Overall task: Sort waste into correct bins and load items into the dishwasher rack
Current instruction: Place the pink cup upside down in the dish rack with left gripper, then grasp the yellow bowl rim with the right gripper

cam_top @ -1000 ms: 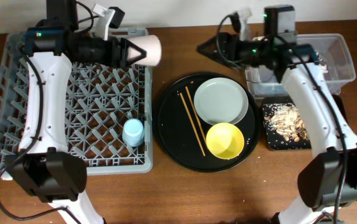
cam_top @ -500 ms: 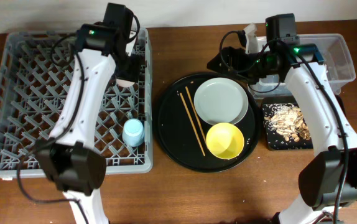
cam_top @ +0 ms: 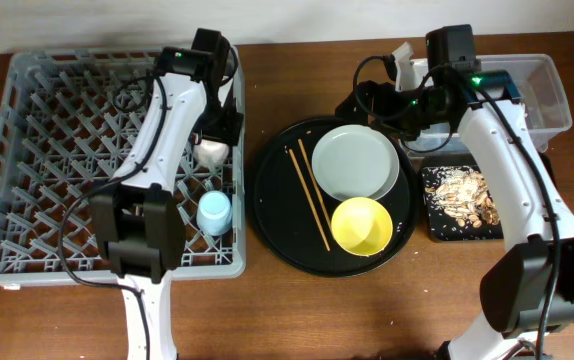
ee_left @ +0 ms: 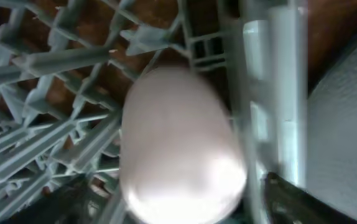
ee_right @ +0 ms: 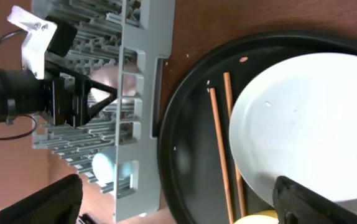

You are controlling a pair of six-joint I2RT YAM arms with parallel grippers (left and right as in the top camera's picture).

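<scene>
My left gripper [cam_top: 216, 136] is opening to let go of the small pink cup [cam_top: 210, 152], which rests low among the pegs at the right edge of the grey dishwasher rack [cam_top: 27, 150]. In the left wrist view the blurred pink cup [ee_left: 178, 149] fills the space between the fingers [ee_left: 296, 199]. The light-blue cup [cam_top: 214, 212] stands in the rack nearer the front. My right gripper [cam_top: 359, 103] is open and empty, above the far rim of the round black tray [cam_top: 272, 215]. This tray holds the grey-green plate [cam_top: 355, 163], yellow bowl [cam_top: 362, 226] and chopsticks [cam_top: 312, 195].
A clear tub [cam_top: 545, 92] stands at the far right, partly hidden by my right arm. In front of it a shallow black tray [cam_top: 437, 234] holds brown food scraps [cam_top: 459, 196]. The right wrist view shows the rack wall [ee_right: 142, 93] beside the round tray.
My left arm has swung the pink cup from above the rack's far right corner down into the rack. My right gripper has shifted slightly toward the plate.
</scene>
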